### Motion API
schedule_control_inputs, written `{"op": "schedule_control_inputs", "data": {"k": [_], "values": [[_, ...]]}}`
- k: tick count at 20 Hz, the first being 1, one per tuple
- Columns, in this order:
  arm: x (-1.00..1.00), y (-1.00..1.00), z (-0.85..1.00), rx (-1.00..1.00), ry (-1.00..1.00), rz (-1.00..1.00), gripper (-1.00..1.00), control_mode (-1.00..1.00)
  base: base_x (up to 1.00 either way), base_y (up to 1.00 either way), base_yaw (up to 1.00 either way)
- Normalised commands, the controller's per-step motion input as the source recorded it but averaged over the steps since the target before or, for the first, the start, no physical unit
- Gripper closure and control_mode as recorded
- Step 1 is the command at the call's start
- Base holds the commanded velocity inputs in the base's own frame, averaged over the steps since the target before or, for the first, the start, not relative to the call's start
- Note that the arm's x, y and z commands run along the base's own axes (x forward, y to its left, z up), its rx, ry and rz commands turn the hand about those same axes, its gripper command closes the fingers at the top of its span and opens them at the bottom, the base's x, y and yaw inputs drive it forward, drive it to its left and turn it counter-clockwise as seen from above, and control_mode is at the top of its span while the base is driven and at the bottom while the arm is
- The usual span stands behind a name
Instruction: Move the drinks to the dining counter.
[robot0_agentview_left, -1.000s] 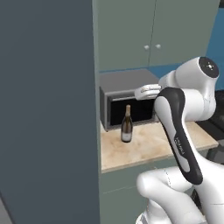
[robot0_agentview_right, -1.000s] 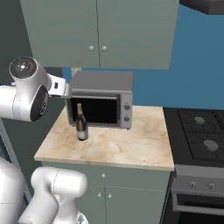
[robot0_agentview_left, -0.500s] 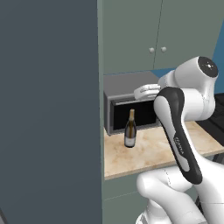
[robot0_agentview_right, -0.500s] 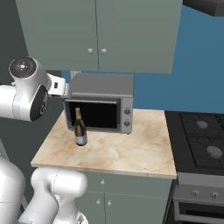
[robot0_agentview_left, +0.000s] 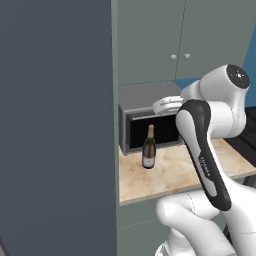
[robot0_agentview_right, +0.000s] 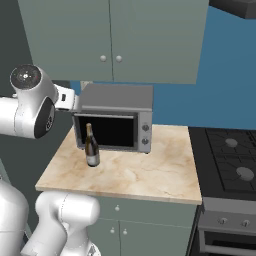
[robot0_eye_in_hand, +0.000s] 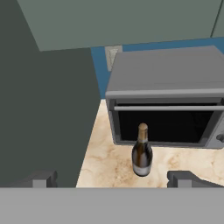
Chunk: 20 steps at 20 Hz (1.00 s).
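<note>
One of the drinks, a dark wine bottle (robot0_agentview_left: 149, 148) (robot0_agentview_right: 91, 147) (robot0_eye_in_hand: 142, 151) with a tan neck and pale label, stands upright on the marble worktop (robot0_agentview_right: 130, 172) just in front of the microwave's door. My gripper (robot0_eye_in_hand: 113, 179) hangs open above and short of the bottle, apart from it, with nothing between its fingertips (robot0_eye_in_hand: 41, 178). The bottle lies between the two tips in the hand view, a little right of centre. The dining counter is out of view.
A grey microwave (robot0_agentview_right: 115, 117) stands at the back of the worktop under green wall cabinets (robot0_agentview_right: 115, 40). A tall dark cabinet side (robot0_agentview_left: 55, 125) rises at the left. A black stove (robot0_agentview_right: 230, 165) adjoins the worktop at the right.
The whole picture has shifted and the microwave looks slightly larger, so the base has driven. The bottle keeps its place on the worktop. The gripper stays open.
</note>
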Motion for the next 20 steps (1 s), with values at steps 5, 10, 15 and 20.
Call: {"op": "schedule_control_inputs", "data": {"k": [5, 10, 15, 20], "values": [[0.00, 0.00, 0.00, 0.00, 0.00, 0.00, -1.00, 1.00, 0.00, 0.00, 0.02], [-0.04, 0.01, -0.02, -0.02, 0.01, -0.01, -1.00, -1.00, 0.00, 0.00, 0.00], [-0.07, 0.01, -0.09, -0.05, 0.00, -0.09, -1.00, -1.00, 0.00, 0.00, 0.00], [-0.09, 0.02, -0.07, -0.04, 0.00, -0.09, -1.00, -1.00, 0.00, 0.00, 0.00]]}}
